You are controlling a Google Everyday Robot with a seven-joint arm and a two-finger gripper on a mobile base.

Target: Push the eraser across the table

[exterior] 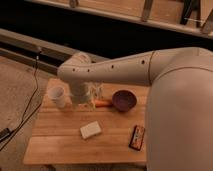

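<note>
The eraser (137,137), a small black block with an orange-red stripe, lies near the front right edge of the light-wood table (60,145). My arm reaches in from the right, bends over the back left of the table and drops toward the gripper (84,99). The gripper hangs well above the back of the table, between a white cup and an orange object. It is well apart from the eraser, which lies to the front right of it.
A white cup (57,95) stands at the back left. A purple bowl (124,100) sits at the back right, with an orange object (103,103) beside it. A pale cream sponge-like block (90,130) lies mid-table. A cable (27,107) runs along the floor at left.
</note>
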